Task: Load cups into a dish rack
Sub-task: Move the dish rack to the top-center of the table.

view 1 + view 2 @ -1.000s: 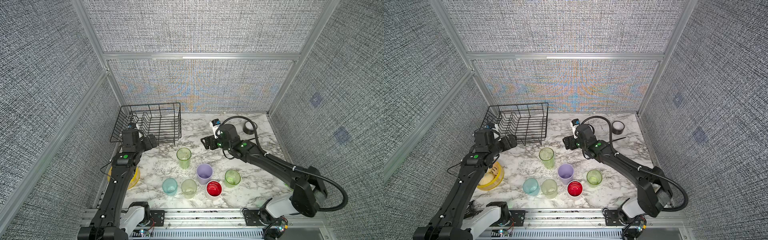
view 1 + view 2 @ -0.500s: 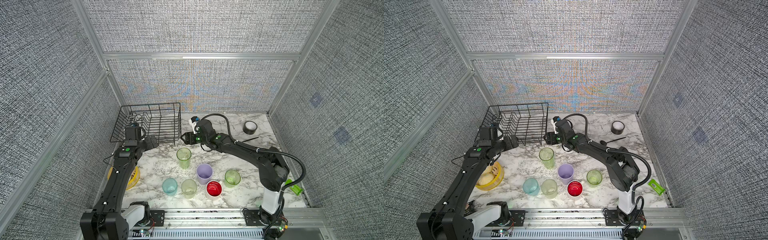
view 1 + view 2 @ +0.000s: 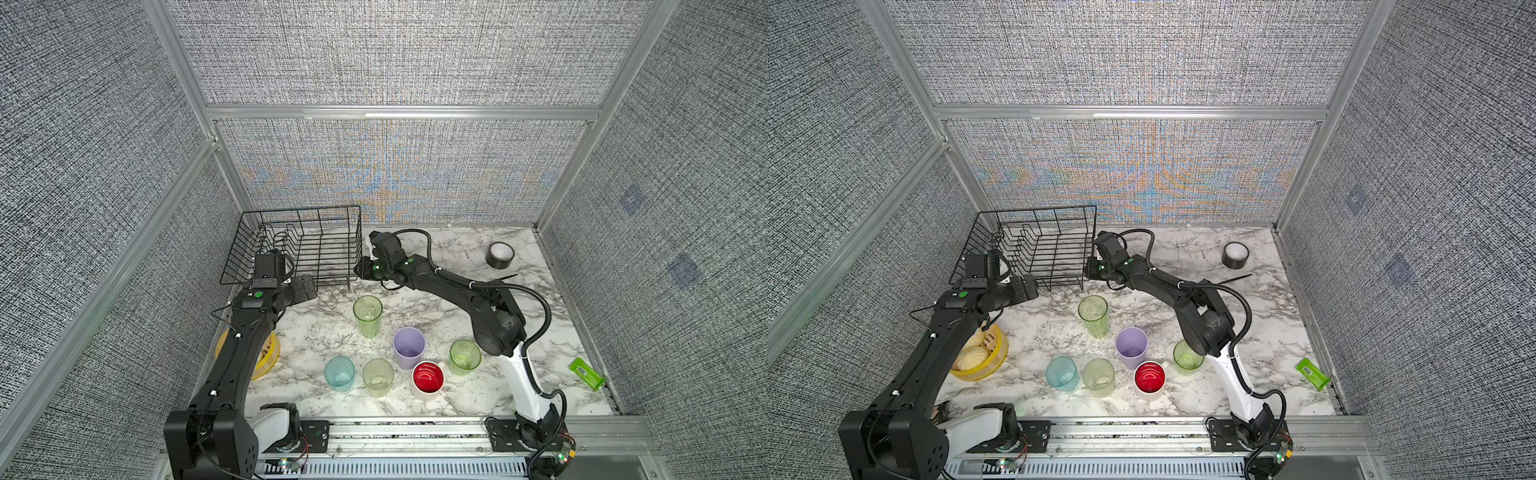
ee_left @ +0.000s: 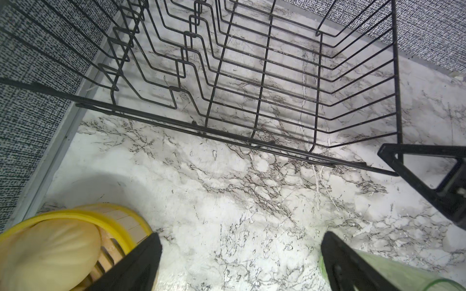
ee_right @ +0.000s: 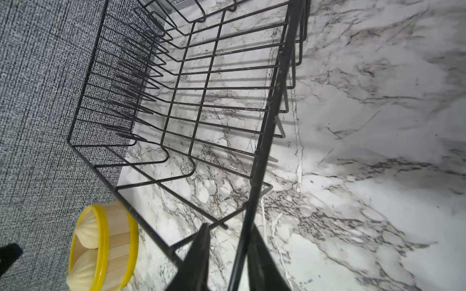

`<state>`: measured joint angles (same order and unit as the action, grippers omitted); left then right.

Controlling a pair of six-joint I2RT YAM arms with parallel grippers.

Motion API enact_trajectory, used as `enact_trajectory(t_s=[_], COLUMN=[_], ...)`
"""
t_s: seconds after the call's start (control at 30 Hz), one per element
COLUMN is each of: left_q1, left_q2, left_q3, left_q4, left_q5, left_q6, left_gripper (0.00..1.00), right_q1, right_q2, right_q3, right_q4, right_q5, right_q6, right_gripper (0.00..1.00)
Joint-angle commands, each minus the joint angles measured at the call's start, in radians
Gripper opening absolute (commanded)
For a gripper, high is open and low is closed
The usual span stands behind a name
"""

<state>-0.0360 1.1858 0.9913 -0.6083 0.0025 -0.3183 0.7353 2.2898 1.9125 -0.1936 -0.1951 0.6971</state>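
"The dish rack (image 3: 243, 253), where does it stand?"

"Upright in the back left corner of the marble table (image 3: 461, 249), its left and back walls close to the enclosure."

"And the cups?"

"All six stand upright on the table in front of the rack, outside it. The tall green cup (image 3: 367, 316) is nearest, just off the rack's front right corner. Farther from the rack are the lilac cup (image 3: 409, 348) and the short green cup (image 3: 464, 357). Farthest from it is a row made up of the teal cup (image 3: 339, 373), the pale yellow-green cup (image 3: 378, 377) and the white cup with red inside (image 3: 428, 379)."

"The right gripper (image 5: 230, 226)?"

"At the rack's front right corner. In the right wrist view its fingers (image 5: 196, 259) straddle the top rim wire of the rack's right wall, one inside the rack and one outside, drawn close together. Whether they pinch the wire I cannot tell."

"The left gripper (image 4: 240, 235)?"

"Spread wide with nothing between its fingers, over bare table just in front of the rack's front wall."

"Anything else?"

"A yellow round basket (image 3: 978, 376) holding pale buns (image 3: 976, 355) sits in front of the rack's left end, partly under the left arm. A black tape roll (image 3: 500, 254) lies well to the right of the rack."
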Motion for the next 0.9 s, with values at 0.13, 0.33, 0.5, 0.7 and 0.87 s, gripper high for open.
enact_trajectory(t_s=[0.13,0.33,0.5,0.7,0.87], left_q1=[0.001,0.001,0.001,0.001,0.001], left_q2=[0.005,0.013,0.022,0.039,0.054], left_q3=[0.009,0.013,0.014,0.033,0.045], left_q4=[-0.022,-0.019,-0.019,-0.025,-0.026], left_q5=[0.005,0.019,0.035,0.048,0.106], left_q6=[0.015,0.012,0.005,0.005,0.001], left_gripper=[0.99,0.99,0.99,0.99,0.99], right_q1=[-0.014,-0.031,-0.075,-0.155,-0.239], right_q2=[-0.010,-0.119,-0.247,-0.383,-0.505], right_q3=[0.023,-0.085,-0.237,-0.412,-0.566], right_q4=[-0.045,-0.049,-0.025,-0.020,-0.027], right_q5=[-0.047,-0.009,0.034,0.048,0.025], right_q6=[0.057,0.089,0.105,0.098,0.070], right_gripper=[0.08,0.01,0.00,0.00,0.00])
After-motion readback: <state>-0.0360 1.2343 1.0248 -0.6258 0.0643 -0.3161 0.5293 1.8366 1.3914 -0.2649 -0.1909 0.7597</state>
